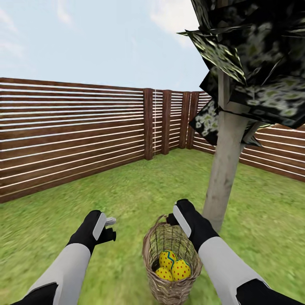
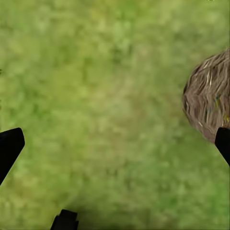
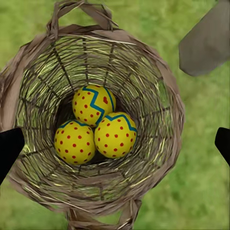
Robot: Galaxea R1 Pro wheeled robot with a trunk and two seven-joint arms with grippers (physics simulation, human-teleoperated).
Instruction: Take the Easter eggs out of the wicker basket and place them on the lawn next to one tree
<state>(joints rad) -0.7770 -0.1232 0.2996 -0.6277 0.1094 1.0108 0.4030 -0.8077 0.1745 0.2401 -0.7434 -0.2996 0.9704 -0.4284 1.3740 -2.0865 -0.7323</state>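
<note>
My right gripper [image 1: 174, 219] hangs over the far rim of the wicker basket [image 1: 149, 250], its black fingertips spread wide at the two edges of the wrist picture with nothing between them but the basket's mouth [image 3: 158, 76]. It holds nothing. My left gripper [image 1: 111, 228] hovers over bare grass to the left of the basket; its dark tips [image 2: 10, 146] also stand far apart and empty, and the basket's rounded woven side [image 2: 208, 96] shows at the edge of that wrist picture.

The basket is a small round cup of open tan-brown wicker, thin ribs radiating from the bottom with coarse strands wound round them and a small loop handle [image 3: 79, 9] at the rim. It stands on the lawn [image 1: 106, 190] just in front of me, between my two arms.

All three Easter eggs lie clustered at the bottom, touching one another. They are smooth, bright yellow ovals: one with a blue zigzag band [image 3: 93, 104], a second with a blue zigzag near its top and red dots below [image 3: 115, 135], and a third mostly covered in red dots [image 3: 74, 142].

Just beyond the basket, to the right, rises the tree [image 1: 224, 169], with a straight pale grey-tan trunk and a jagged dark crown flecked with pale spots. The grass is mottled green and flat. A fence [image 1: 72, 131] of dark brown horizontal slats closes the far side.
</note>
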